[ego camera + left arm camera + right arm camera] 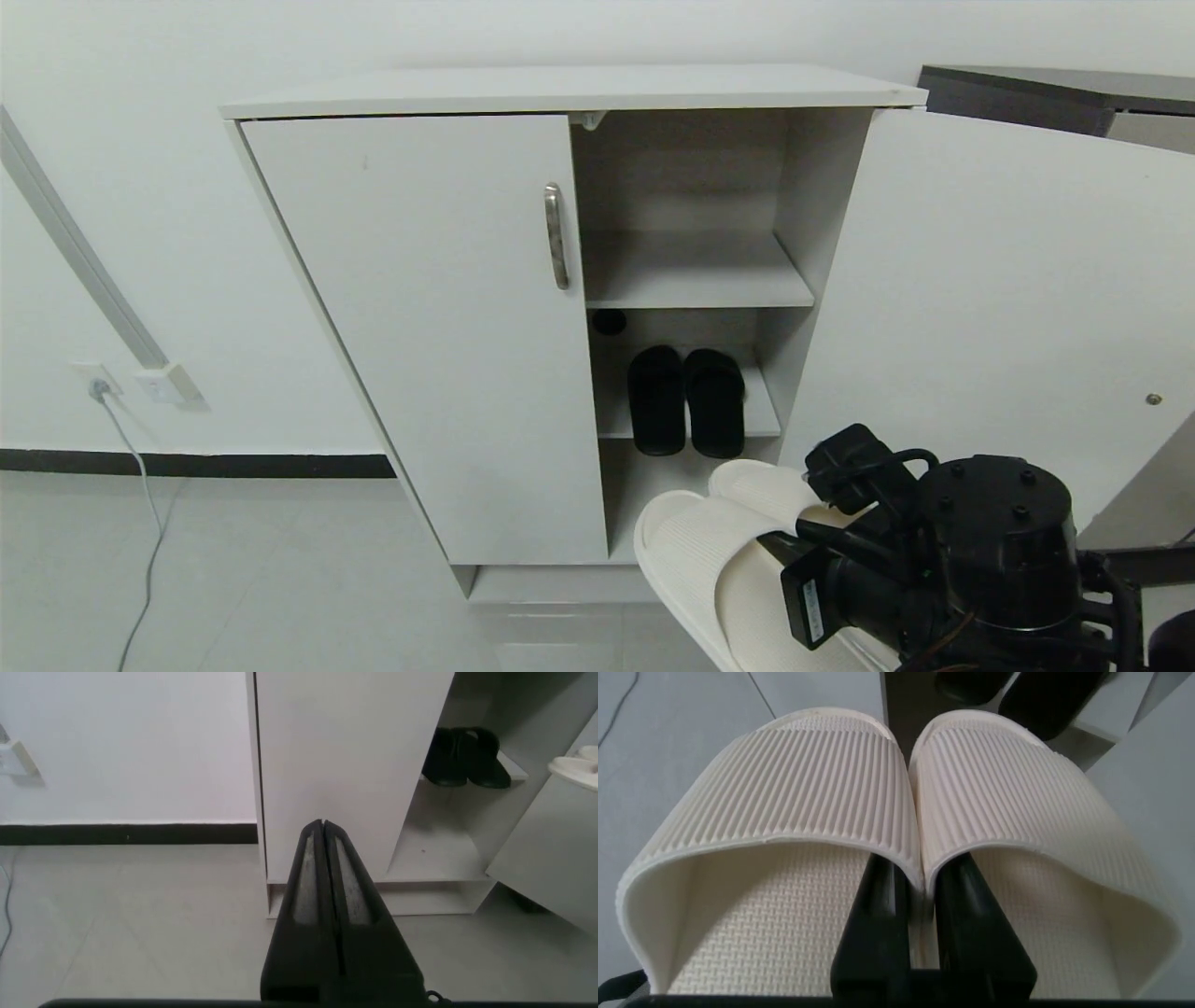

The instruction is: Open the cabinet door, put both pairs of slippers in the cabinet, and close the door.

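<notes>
OP: Status of the 2 pairs?

LOG: 1 pair, the black slippers [686, 401], sits side by side on the middle shelf [761, 411] of the cabinet [560, 89], toes inward. The other pair, the white slippers [719, 551], hangs in your right gripper [920, 887] just in front of the open half, toes toward the bottom compartment [653, 485]. The right door [1008, 280] stands wide open; the left door [420, 327] is closed.

OP: What is the grip?

LOG: Your right gripper has 1 finger inside each slipper and is clamped on the 2 touching inner side walls, behind the ribbed straps. Your left gripper [322, 831] is low in front of the closed door, fingers pressed together, holding nothing.

OP: How will the pair handle?

LOG: Judged, not measured: light and soft, foam-like, with thick walls that squash under the pads. The dimpled footbeds should give friction, so a slip looks unlikely. A hold on the inner edges alone, though, lets the outer halves droop and the toes splay. Treat the pair as floppy. Expect it to give if a toe catches a shelf edge or the door edge. Nothing here looks fragile.

OP: If I had to regrip?

LOG: Same place: the paired inner walls near mid-length, close to the balance point. The straps are ribbed and rounded, so you would likely get a poorer bite there. Lay the pair flat on the bottom compartment's floor before you let go.
</notes>
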{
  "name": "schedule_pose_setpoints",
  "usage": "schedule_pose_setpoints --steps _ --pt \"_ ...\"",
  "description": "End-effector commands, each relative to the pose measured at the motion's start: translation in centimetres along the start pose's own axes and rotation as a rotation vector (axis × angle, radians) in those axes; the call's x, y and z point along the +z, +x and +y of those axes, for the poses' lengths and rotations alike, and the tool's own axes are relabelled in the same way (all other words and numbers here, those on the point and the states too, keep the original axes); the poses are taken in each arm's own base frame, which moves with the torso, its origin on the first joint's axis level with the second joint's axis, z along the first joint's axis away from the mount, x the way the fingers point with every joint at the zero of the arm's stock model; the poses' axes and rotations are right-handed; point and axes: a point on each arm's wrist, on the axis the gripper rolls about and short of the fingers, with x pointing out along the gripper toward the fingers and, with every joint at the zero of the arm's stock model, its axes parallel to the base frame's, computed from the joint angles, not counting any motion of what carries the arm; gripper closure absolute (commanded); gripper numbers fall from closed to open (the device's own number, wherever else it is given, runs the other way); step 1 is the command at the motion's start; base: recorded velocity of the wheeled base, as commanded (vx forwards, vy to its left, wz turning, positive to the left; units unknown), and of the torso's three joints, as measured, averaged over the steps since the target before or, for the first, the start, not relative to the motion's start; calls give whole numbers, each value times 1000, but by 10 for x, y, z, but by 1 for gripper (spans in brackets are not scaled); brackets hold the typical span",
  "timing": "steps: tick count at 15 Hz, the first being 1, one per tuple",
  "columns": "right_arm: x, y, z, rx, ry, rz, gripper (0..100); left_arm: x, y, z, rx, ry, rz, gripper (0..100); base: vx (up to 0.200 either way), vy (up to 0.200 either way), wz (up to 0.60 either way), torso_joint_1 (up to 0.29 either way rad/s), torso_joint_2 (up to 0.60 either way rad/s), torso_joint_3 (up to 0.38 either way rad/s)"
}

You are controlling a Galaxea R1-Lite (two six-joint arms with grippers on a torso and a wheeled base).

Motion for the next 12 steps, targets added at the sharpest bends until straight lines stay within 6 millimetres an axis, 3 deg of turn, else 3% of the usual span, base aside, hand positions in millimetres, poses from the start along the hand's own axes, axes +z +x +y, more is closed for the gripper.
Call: schedule_pose_setpoints --steps 1,7,9,10,12 --pt "-1 0 1 2 -1 2 100 0 0 0 0 0 -1 100 0 0 0 0 0 0" --pt "-9 9 3 -3 -24 -18 100 0 0 0 0 0 -1 100 0 0 0 0 0 0" --pt "-14 26 8 -70 -38 -31 100 0 0 0 0 0 1 100 0 0 0 0 0 0" --pt "-17 49 15 -218 -29 -44 100 0 0 0 0 0 -1 100 0 0 0 0 0 0" --pt "-29 76 19 -348 -6 -22 100 0 0 0 0 0 -1 100 0 0 0 0 0 0"
